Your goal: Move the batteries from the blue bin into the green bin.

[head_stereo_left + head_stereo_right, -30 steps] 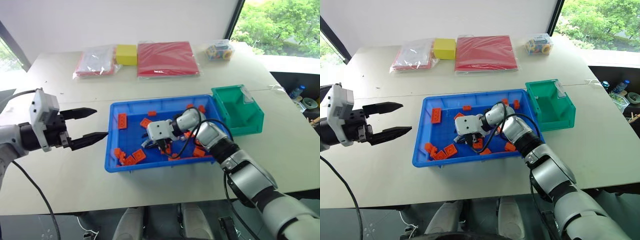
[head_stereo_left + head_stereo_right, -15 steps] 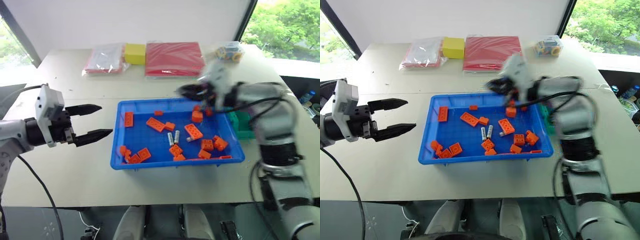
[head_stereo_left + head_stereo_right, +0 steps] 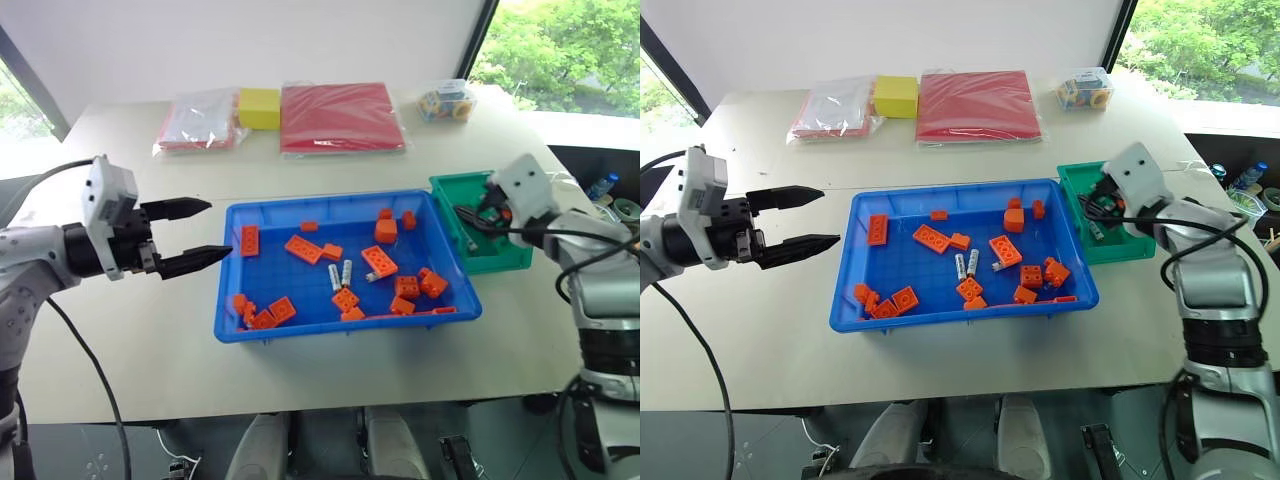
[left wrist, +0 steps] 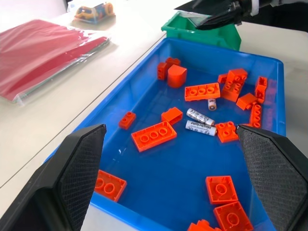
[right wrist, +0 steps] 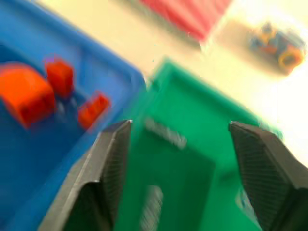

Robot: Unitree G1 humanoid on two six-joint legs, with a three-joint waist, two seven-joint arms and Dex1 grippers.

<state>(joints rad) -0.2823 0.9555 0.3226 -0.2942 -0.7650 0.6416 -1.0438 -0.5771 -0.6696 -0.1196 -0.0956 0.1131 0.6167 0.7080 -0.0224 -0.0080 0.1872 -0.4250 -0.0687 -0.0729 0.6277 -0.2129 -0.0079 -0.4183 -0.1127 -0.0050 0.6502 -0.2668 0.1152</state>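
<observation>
The blue bin point(image 3: 226, 278) sits mid-table, scattered with orange bricks. Two batteries point(image 3: 341, 275) lie side by side near its middle, also seen as silvery sticks point(image 4: 199, 122) in the left wrist view. The green bin point(image 3: 505, 259) stands against the blue bin's right end. My right gripper point(image 3: 474, 219) hovers over it, open with nothing between its fingers point(image 5: 179, 126). A grey battery point(image 3: 471, 240) lies inside the green bin. My left gripper point(image 3: 212, 232) is open above the table, just left of the blue bin, pointing at it.
Several orange bricks point(image 3: 378, 262) surround the batteries in the blue bin. Along the table's far edge lie a clear bag point(image 3: 195, 122), a yellow block point(image 3: 258, 107), a red folder point(image 3: 340, 115) and a bag of coloured toys point(image 3: 445, 102).
My right gripper rose out of the blue bin, swung right to the green bin and opened. The batteries in the blue bin, covered before, now show. The left gripper stayed put.
</observation>
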